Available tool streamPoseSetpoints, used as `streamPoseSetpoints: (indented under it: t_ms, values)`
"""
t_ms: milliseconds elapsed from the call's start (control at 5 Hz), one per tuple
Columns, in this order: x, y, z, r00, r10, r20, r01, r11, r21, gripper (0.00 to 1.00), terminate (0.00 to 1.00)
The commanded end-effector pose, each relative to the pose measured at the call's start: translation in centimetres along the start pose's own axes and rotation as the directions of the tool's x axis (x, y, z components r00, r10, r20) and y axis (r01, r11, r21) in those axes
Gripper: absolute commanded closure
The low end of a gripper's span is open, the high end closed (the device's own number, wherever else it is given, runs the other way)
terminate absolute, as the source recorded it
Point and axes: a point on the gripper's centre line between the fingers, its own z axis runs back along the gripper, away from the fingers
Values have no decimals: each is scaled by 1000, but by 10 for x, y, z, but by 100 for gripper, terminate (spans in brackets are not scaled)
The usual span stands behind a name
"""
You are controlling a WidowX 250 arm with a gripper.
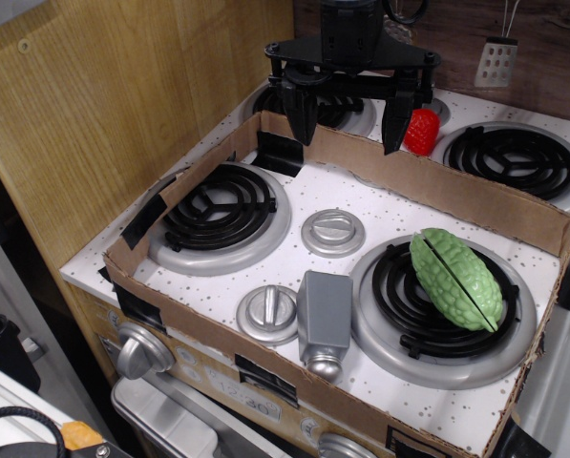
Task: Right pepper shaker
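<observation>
Gripper [349, 119] hanging wide-jawed and empty at upper centre, well apart from the pepper shaker [324, 320], which is lying tipped over, cap toward the lower cardboard wall [218, 336]; righting not yet begun.

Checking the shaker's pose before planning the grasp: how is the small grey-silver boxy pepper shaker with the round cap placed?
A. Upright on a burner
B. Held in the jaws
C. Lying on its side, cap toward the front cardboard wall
C: the grey-silver boxy pepper shaker lies flat on the white stovetop, its ball cap pointing at the front cardboard wall.
</observation>
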Motion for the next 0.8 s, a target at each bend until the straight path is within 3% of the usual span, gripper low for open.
streamPoseSetpoints:
  t_ms: [0, 200, 600]
  values:
    - [0, 0, 0, 1000, 0, 0, 0, 1000, 0, 0, 0]
    - [-21, 1, 0, 995, 47, 87, -50, 998, 34, 0, 0]
    - [-54, -3, -4, 990, 98, 104, -103, 994, 45, 0, 0]
